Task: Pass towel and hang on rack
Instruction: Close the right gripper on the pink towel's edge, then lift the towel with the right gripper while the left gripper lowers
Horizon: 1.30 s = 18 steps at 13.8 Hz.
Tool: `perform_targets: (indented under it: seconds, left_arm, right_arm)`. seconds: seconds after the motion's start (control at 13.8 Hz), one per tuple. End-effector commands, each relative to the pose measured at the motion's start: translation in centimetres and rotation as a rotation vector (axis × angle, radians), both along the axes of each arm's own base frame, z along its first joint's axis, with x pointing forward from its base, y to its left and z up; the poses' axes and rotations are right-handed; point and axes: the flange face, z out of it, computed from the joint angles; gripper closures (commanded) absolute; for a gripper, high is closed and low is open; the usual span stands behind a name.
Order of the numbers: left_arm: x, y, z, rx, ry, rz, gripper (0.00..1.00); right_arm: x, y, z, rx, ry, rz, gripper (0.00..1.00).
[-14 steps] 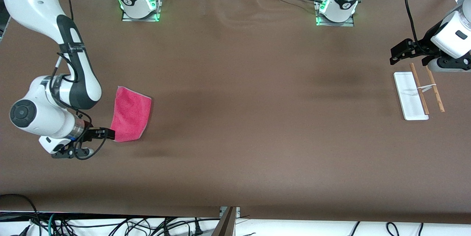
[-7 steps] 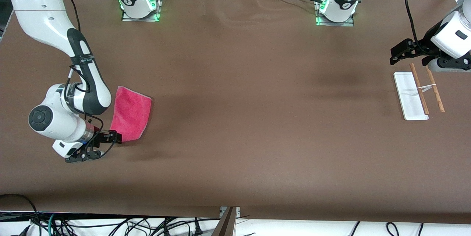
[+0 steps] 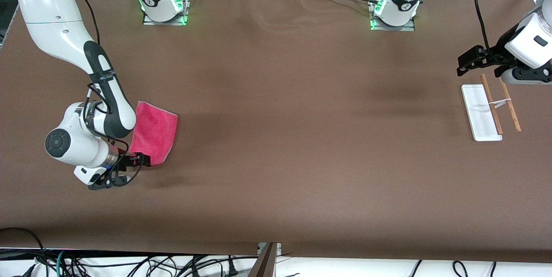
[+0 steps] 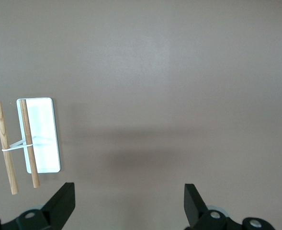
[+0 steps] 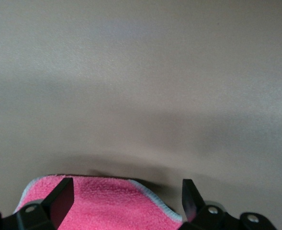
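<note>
Now right tool (image 3: 144, 161) further over towel (image 3: 155, 132)

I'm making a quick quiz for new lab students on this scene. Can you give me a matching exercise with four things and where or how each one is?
Things:
1. towel
2. rack
3. right gripper
4. left gripper

Places or states:
A. open, over the table near the rack
B. stands at the left arm's end of the table, nothing hung on it
C. lies flat at the right arm's end of the table
D. open, low at the towel's edge nearest the front camera

Pairs: 1-C, 2-B, 3-D, 4-A
</note>
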Motion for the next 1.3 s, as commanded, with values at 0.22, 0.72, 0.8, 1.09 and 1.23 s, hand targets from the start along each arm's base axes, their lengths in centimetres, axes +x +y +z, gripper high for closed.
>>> perform_targets:
  seconds: [0.22,0.72,0.8,1.09,1.23]
  left_arm:
    - [0.31,0.14,0.48,0.021,0.006,-0.001,0.00]
    - [0.31,0.14,0.48,0.021,0.006,-0.001,0.00]
    - [0.31,0.14,0.48,0.021,0.006,-0.001,0.00]
    - [0.31,0.12,0.47,0.020,0.006,-0.001,0.00]
    - [0.31,0.21,0.47,0.020,0.006,0.001,0.00]
  right_arm:
    - [-0.81,-1.44,-0.15,0.026,0.053,-0.003,0.00]
    - [-1.45,-1.99,-0.51,0.032,0.110,-0.016,0.02]
    - [-1.47,-1.99,-0.52,0.032,0.111,-0.016,0.13]
    - [-1.47,-1.99,-0.52,0.032,0.112,-0.023,0.57]
    - [-1.47,-1.99,-0.52,0.033,0.112,-0.026,0.69]
